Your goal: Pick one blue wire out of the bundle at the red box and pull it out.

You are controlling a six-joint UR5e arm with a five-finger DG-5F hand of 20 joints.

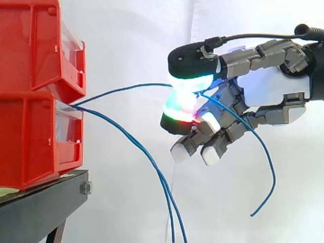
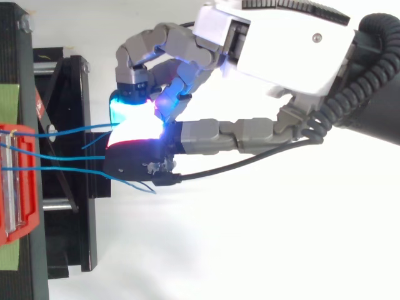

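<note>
Hand: your hand (image 1: 268,86) hangs right of the red bins (image 1: 30,126).
Fingers: glowing fingers (image 1: 188,80) pinching one blue wire (image 1: 121,90).
Bundle: other blue wires (image 1: 152,163) droop below it.

Reaching in from the right edge of the side view, holding the hand (image 1: 273,88) about level and stretching the fingers leftward. Pinching the blue wire (image 1: 126,90) between an upper fingertip (image 1: 191,80) glowing cyan and a lower one glowing green and red, pressing those pads face to face. Keeping the other fingers half-curled underneath, pointing their white pads down and left, gripping nothing with them. Entering from the upper right in the top view, bending the pinching fingers together at the tips.
</note>
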